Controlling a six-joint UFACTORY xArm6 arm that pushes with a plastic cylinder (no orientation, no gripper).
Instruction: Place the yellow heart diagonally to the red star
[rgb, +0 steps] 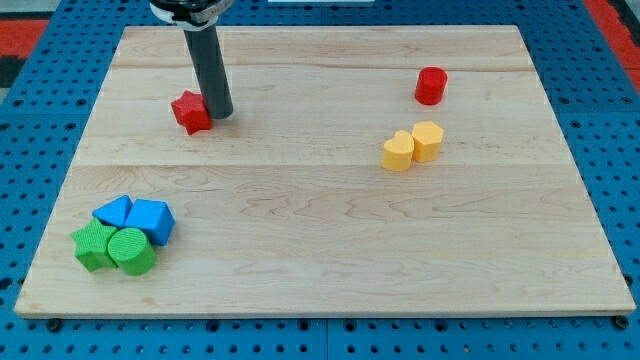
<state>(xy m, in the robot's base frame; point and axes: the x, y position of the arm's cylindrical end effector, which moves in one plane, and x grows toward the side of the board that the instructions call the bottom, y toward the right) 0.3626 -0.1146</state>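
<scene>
The wooden board (320, 200) is evenly and brightly lit, only short soft shadows are cast, and everything is rendered sharply without glare.

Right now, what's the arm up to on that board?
My tip sits at the view's upper left, touching the right side of the red star block. The yellow heart block lies far off at the view's right, pressed against a yellow hexagonal block, below a red cylinder block. Two blue and two green blocks cluster at lower left. The heart looks unmoved.
</scene>
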